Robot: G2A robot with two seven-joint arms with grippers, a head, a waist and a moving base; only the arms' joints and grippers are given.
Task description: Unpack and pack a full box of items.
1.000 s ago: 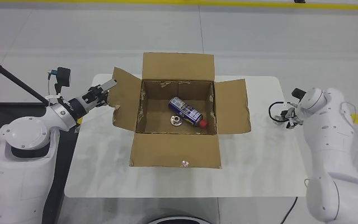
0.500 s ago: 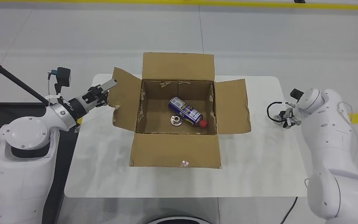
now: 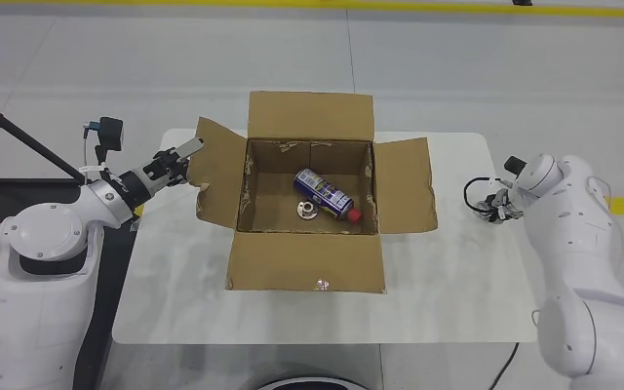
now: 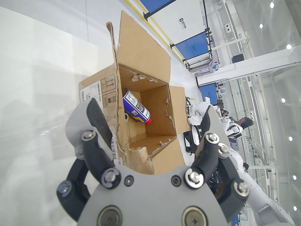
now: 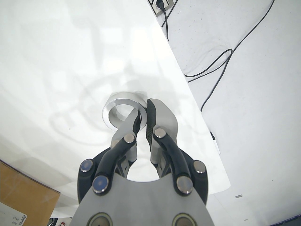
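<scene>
Since a second ago the right arm has crept slightly toward the box [image 3: 307, 263], while the left arm has not shifted. The right end effector [image 5: 144, 112] is clenched on the wall of a metal ring [image 5: 107, 116], with one finger inside the hole and the other outside. The ring sits on the surface [image 3: 448, 283] well to the right of the box, near the surface's edge. The left end effector [image 4: 150, 109] is released, its fingers spread wide just beside the box's left flap.

A spray can [image 3: 324, 192] lies on its side inside the box, with a small flanged metal part [image 3: 306, 209] touching or just beside it.

The ring looks rigid, smooth and probably dense for its bulk, so it could pivot or slip between the pads. Pinching across the wall, as it is held now, seems the sound hold. The can is likely light and apt to roll, and is best taken across the middle of its body.
</scene>
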